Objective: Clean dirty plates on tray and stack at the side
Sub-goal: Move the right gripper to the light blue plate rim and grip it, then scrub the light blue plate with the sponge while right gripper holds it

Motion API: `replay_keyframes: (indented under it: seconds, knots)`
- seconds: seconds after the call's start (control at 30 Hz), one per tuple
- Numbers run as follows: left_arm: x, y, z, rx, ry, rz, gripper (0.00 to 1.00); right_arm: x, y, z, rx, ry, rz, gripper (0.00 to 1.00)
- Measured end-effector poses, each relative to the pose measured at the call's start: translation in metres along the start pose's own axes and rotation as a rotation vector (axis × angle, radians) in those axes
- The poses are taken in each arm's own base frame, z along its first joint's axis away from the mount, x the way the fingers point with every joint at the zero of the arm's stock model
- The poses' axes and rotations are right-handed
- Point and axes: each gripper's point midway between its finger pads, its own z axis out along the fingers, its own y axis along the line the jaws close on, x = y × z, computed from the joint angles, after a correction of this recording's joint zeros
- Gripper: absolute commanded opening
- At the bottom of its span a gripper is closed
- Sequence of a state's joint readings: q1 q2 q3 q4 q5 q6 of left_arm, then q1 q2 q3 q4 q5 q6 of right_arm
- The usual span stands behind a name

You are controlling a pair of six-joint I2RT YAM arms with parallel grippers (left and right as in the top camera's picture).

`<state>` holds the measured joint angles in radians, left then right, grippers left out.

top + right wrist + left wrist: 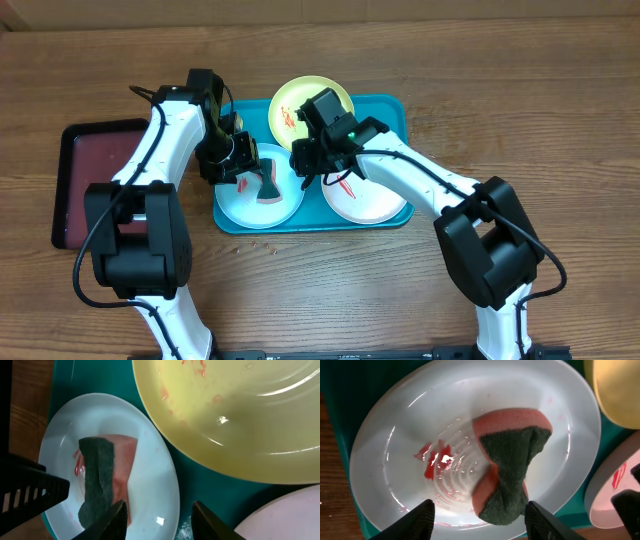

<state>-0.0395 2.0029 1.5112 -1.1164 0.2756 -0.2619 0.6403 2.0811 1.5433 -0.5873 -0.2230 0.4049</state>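
Observation:
The turquoise tray (392, 110) holds three plates. The yellow-green plate (318, 98) with red smears is at the back, the light blue plate (245, 205) at the front left, and the white plate (372, 203) with a red smear at the front right. A pink sponge with a green scrub side (512, 470) lies on the light blue plate (410, 415) beside red smears. My left gripper (480, 515) is open just above the plate, with the sponge's near end between its fingers. My right gripper (159, 517) is open and empty over that plate's right rim (160, 485).
A black-rimmed maroon tray (75, 180) lies on the wooden table to the left of the turquoise tray. A few crumbs lie on the table in front of the turquoise tray. Both arms reach in over the tray's left half, close together.

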Motion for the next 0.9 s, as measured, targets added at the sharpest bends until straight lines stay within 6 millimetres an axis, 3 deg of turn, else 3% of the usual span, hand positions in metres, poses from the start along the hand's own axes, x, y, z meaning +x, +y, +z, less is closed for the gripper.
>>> replay_keyframes:
  seconds: [0.03, 0.07, 0.2, 0.5, 0.7, 0.9]
  knots:
    - [0.001, 0.001, 0.000, -0.004, 0.003, 0.000, 0.70, 0.000, 0.000, 0.001, 0.004, -0.003, -0.009, 0.43]
    - [0.001, 0.001, 0.000, -0.004, 0.006, 0.001, 0.72, -0.002, -0.001, 0.001, 0.009, -0.010, -0.017, 0.43]
    - [0.002, 0.002, 0.000, -0.010, 0.007, 0.008, 0.58, -0.009, 0.000, 0.004, 0.005, -0.051, -0.046, 0.43]
    - [0.002, 0.002, 0.000, -0.013, 0.007, 0.005, 0.65, 0.008, -0.012, 0.026, 0.040, -0.020, -0.058, 0.39]
    - [0.002, 0.002, 0.000, -0.012, 0.006, 0.005, 0.64, 0.014, -0.019, 0.038, 0.054, 0.002, -0.054, 0.36]
    - [-0.002, 0.001, 0.000, -0.008, -0.010, 0.006, 0.60, 0.016, -0.021, 0.038, 0.062, 0.008, -0.053, 0.19]
